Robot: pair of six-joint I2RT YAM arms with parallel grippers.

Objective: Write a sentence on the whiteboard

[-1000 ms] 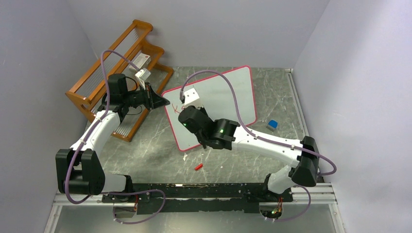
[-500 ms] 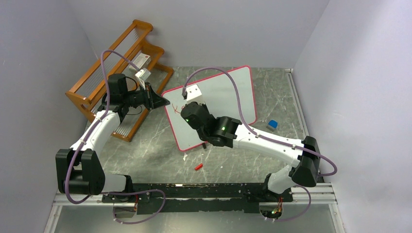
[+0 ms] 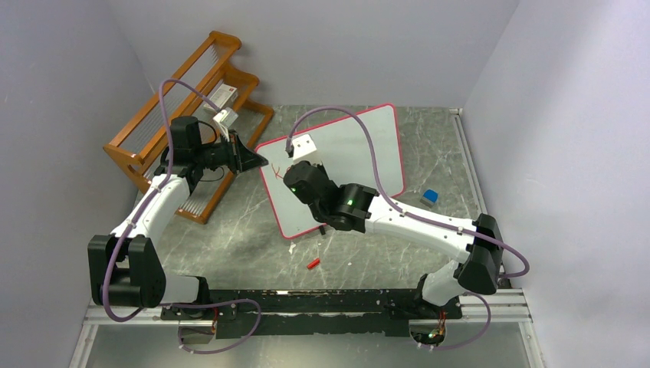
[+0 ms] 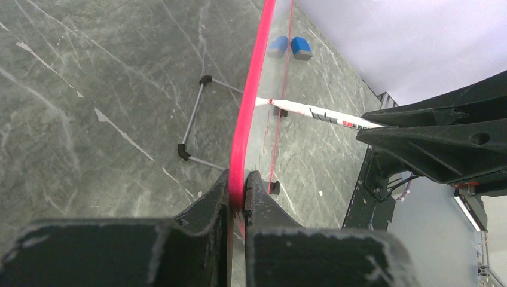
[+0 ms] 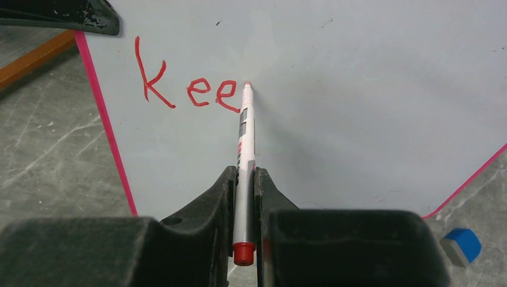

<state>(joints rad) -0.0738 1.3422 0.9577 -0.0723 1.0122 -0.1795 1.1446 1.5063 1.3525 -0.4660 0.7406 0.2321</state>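
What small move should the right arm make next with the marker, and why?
Probably draw the marker down the whiteboard to start a "p". The red lettering reads "Kee", the tip sits just right of the last "e", the right gripper is shut on the marker, and the left gripper clamps the board's edge.

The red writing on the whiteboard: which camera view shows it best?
The right wrist view: the red writing, "Kee", is large and readable on the whiteboard, with the marker tip just after it. The top view shows only tiny red marks. The left wrist view sees the board edge-on, so no letters.
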